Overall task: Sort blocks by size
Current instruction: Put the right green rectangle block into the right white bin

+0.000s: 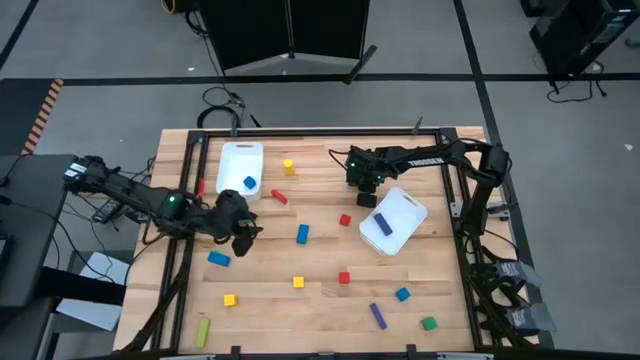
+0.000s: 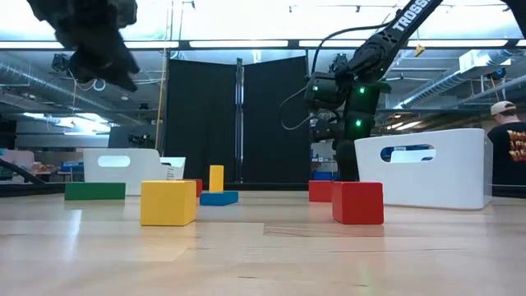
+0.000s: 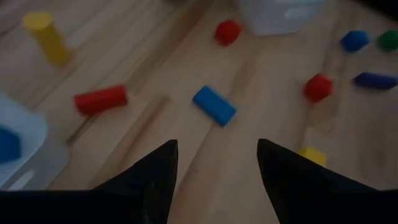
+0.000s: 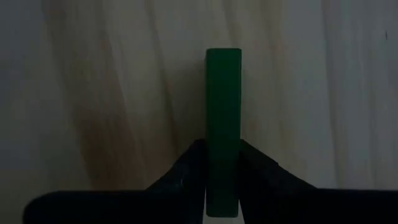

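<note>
Right arm picking a long green bar; sorting only started.

Right gripper sits down at the table toward the far right corner, jaws clenched on the green bar, which lies flat on the wood just beside the right white bin. Next move likely calls for lifting it and carrying it to a bin. Left gripper hovers near the left edge, jaws released, nothing held. Other blocks lie scattered over the table; a blue block already sits in the left white bin.
</note>
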